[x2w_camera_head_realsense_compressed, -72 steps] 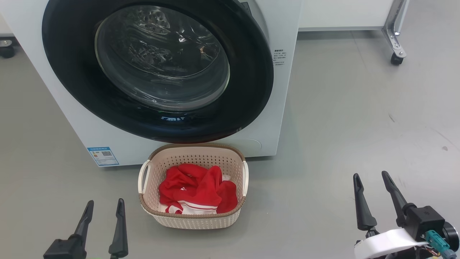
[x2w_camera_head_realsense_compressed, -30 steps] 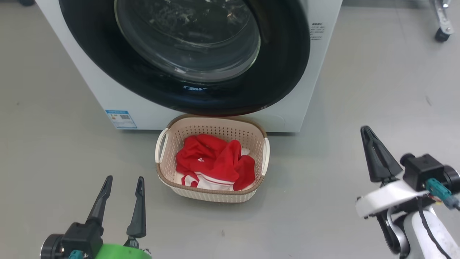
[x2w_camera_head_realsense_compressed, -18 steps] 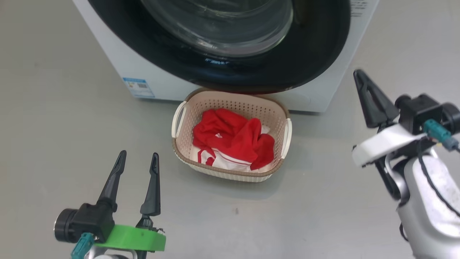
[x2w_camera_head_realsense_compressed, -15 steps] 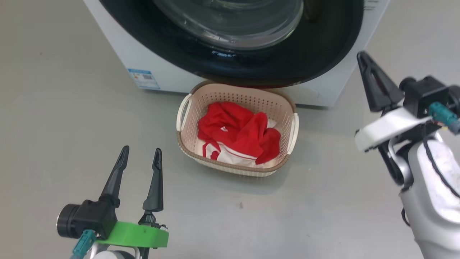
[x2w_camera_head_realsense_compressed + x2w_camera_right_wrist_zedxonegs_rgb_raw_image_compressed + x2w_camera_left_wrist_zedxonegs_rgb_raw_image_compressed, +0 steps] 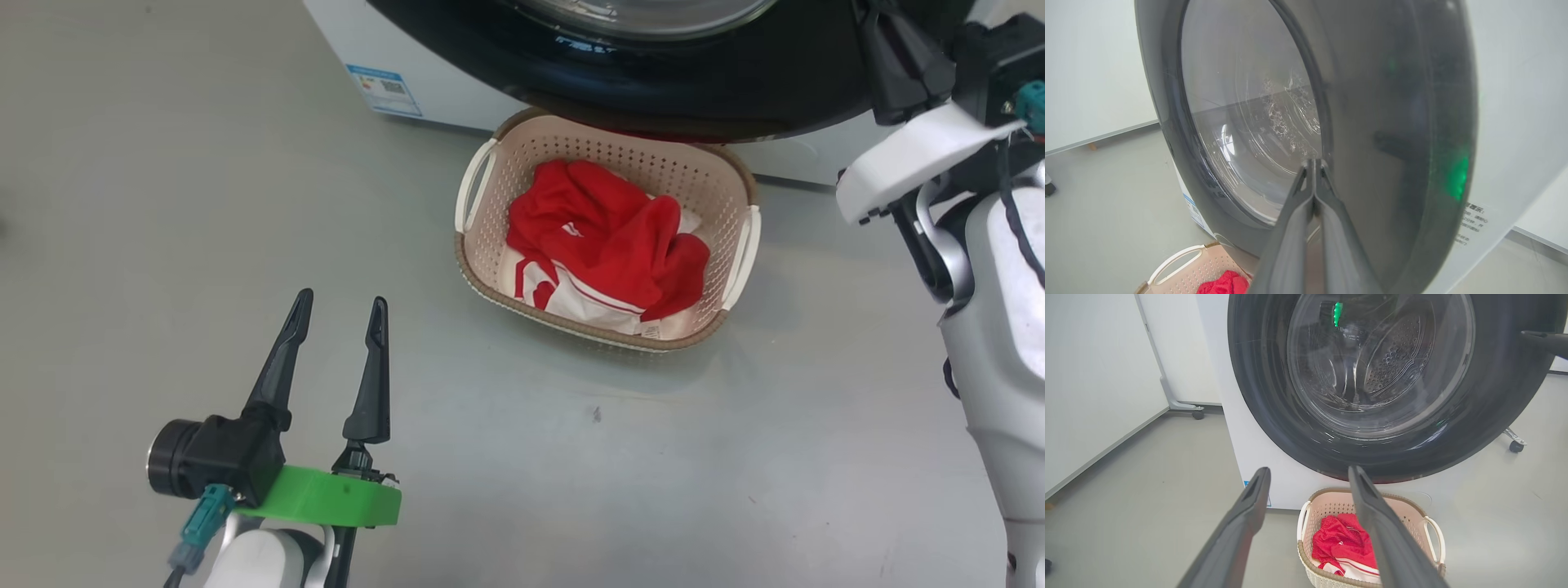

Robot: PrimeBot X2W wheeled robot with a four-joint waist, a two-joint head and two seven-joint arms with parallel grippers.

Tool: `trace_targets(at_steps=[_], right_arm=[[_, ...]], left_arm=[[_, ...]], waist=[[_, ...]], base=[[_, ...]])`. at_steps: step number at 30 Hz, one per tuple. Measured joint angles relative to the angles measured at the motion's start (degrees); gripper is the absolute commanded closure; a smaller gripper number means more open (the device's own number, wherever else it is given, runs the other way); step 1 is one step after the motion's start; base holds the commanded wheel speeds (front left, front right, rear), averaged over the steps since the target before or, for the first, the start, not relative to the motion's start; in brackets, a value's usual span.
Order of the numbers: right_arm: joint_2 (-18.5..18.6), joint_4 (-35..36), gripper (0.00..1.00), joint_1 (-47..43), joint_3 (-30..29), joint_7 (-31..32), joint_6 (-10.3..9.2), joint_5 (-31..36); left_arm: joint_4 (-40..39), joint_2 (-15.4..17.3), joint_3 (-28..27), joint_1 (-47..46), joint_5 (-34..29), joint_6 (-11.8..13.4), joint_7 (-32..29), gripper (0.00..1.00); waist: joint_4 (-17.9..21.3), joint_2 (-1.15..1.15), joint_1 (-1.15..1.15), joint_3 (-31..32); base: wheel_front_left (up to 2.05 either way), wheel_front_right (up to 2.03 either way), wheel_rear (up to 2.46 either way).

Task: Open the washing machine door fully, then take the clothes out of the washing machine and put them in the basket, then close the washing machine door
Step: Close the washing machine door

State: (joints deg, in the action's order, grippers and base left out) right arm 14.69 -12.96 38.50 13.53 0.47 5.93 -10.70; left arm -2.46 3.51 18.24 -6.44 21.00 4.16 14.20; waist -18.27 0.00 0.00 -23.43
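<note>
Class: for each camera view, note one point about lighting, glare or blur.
Head view: even light, soft shadow beside the basket. Left wrist view: green glint on the washing machine door glass. Right wrist view: hazy door rim, green reflection.

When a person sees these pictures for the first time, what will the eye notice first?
The bright red clothes stand out most, heaped in the cream basket on the grey floor before the washing machine. Above them looms the washing machine door with its glossy black rim. The right gripper, jaws shut, points at that door from close by.
</note>
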Motion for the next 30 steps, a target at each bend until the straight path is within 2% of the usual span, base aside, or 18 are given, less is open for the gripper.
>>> trace_targets(at_steps=[13,30], right_arm=[[1.6,-5.0,1.00,8.1,-0.6,-0.4,0.51,0.0],[2.6,-11.3,1.00,17.2,-3.1,-1.9,0.48,-0.1]], left_arm=[[2.0,-0.7,0.7,-2.0,0.0,-0.4,0.1,0.00],[2.2,-1.2,0.5,-3.6,0.0,-0.4,0.3,0.00]], waist=[[-3.1,0.00,0.00,-3.0],[-4.6,0.00,0.00,-3.8]], base=[[0.00,0.00,0.00],[0.00,0.00,0.00]])
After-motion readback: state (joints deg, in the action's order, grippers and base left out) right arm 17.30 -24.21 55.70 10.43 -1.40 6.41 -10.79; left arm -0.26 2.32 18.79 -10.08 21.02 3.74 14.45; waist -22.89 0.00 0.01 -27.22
